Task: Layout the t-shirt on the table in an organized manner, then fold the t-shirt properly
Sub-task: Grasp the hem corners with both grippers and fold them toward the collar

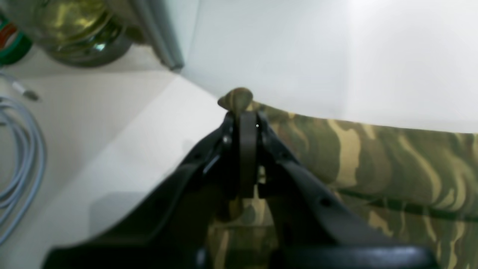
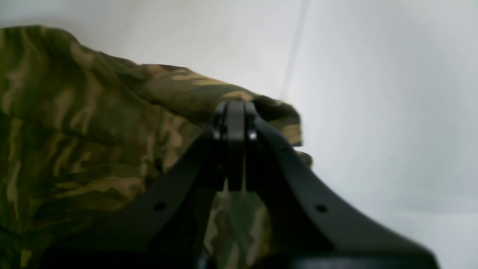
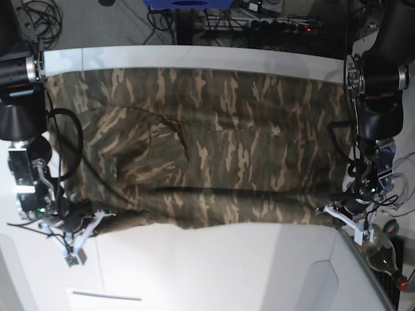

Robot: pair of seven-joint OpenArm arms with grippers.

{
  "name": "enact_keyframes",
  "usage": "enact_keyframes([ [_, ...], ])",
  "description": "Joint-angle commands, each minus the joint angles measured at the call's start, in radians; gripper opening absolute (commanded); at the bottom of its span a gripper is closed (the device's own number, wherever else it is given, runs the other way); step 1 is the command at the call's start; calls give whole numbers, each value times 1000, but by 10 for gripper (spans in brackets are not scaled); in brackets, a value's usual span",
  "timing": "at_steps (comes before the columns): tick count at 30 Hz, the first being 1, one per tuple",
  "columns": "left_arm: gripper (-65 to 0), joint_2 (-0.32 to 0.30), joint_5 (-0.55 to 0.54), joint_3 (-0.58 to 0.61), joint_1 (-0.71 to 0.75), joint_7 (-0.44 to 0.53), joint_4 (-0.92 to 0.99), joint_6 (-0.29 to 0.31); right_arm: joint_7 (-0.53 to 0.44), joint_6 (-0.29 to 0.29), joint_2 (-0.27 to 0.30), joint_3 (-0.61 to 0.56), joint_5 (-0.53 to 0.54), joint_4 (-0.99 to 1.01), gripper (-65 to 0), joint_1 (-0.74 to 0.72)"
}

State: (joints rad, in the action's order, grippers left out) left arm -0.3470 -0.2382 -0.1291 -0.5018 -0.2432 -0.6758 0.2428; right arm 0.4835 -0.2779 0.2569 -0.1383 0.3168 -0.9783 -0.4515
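The camouflage t-shirt (image 3: 214, 149) lies spread wide across the white table (image 3: 227, 265), from its far edge to about the middle. My left gripper (image 1: 239, 108) is shut on a corner of the shirt's near edge (image 1: 373, 157), and a small tip of cloth pokes out past the fingertips. In the base view this gripper (image 3: 329, 210) sits at the shirt's near right corner. My right gripper (image 2: 235, 108) is shut on a bunched fold of the shirt (image 2: 93, 123), at the near left corner in the base view (image 3: 104, 214). The collar is not visible.
A green glass bottle (image 1: 74, 30) lies just off the table's right end, also in the base view (image 3: 382, 256). Grey cables (image 1: 18, 149) and a tape roll (image 3: 392, 227) lie beside it. The table's curved edge (image 3: 337, 259) runs near the left gripper.
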Motion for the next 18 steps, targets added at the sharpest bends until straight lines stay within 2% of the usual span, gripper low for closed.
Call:
enact_keyframes([
  [1, -650, -16, -13, -4, -13, 26, -49, 0, -33, -1, 15, -11, 8, -12, -650, -37],
  [3, -650, -16, -13, -4, 27, 14, -109, 0, -32, -1, 15, -48, 8, -12, -650, -36],
  [7, -650, -17, -16, -5, 104, -101, -223, 2, -30, -1, 18, -77, 9, -15, -650, -10],
  [12, -650, -25, -13, -7, 206, -117, -345, 2, -30, -1, 25, -73, 11, -18, -650, 46],
  [18, -650, -36, -17, -10, 213, -117, -362, 2, -33, -1, 46, -28, 11, -47, -650, 73],
])
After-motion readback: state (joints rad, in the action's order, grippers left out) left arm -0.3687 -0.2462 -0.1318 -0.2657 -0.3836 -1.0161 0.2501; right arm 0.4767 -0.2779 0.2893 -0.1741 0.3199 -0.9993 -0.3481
